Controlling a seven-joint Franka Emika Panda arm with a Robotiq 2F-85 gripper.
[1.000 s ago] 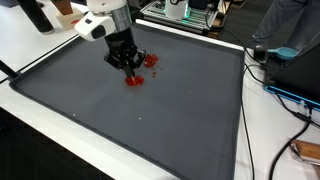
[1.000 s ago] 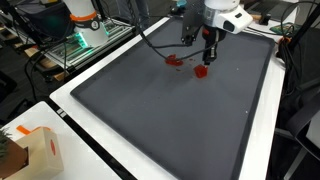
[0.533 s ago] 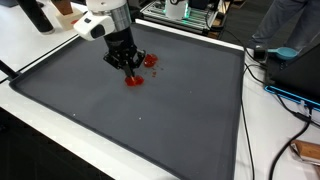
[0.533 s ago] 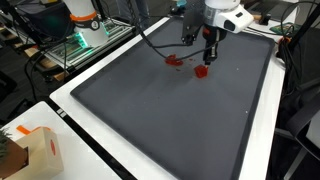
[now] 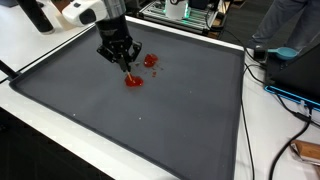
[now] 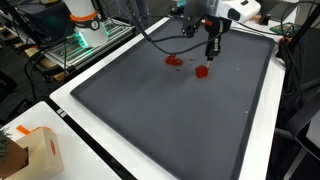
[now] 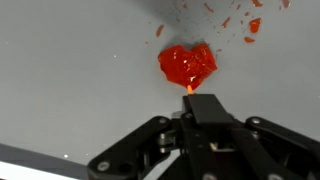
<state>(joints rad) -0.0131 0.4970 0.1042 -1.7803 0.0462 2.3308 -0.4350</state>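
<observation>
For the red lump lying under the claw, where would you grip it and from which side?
The red lump lies flat on the dark mat, low and roughly heart-shaped. Probably best to come straight down from above and pinch across its narrower lower part, since nothing crowds it. The claw hangs just above it.

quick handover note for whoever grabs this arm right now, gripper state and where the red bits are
Gripper: raised just above the dark mat, holding the lollipop's stick.
Red lump: lies squashed on the mat right ahead of the fingertips; in an exterior view it sits just below the gripper.
Second red piece: lies apart from the lump, farther back on the mat.
Red crumbs: scattered beyond the lump.
Done: nothing lifted; both pieces lie on the mat.
Left: the second piece is loose and ungrasped.
</observation>
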